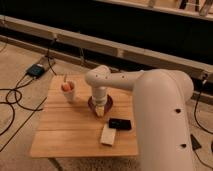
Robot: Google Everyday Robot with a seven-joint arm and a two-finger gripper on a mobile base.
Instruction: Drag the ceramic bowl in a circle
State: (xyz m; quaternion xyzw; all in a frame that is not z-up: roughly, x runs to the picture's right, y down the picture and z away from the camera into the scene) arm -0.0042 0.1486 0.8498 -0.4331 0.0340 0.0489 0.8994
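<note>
The ceramic bowl (92,104), dark maroon and glossy, sits on the wooden table (65,135) a little behind its middle. My white arm reaches in from the right and bends down over it. The gripper (101,110) points straight down, shut, with its tip at the bowl's near rim. The wrist hides most of the bowl's inside. I cannot tell whether the fingers pinch the rim or only press on it.
A white cup (69,92) with an orange thing in it stands just left of the bowl. A flat black object (120,123) and a white block (107,135) lie in front of the bowl. Cables and a black box (36,70) lie on the floor at left.
</note>
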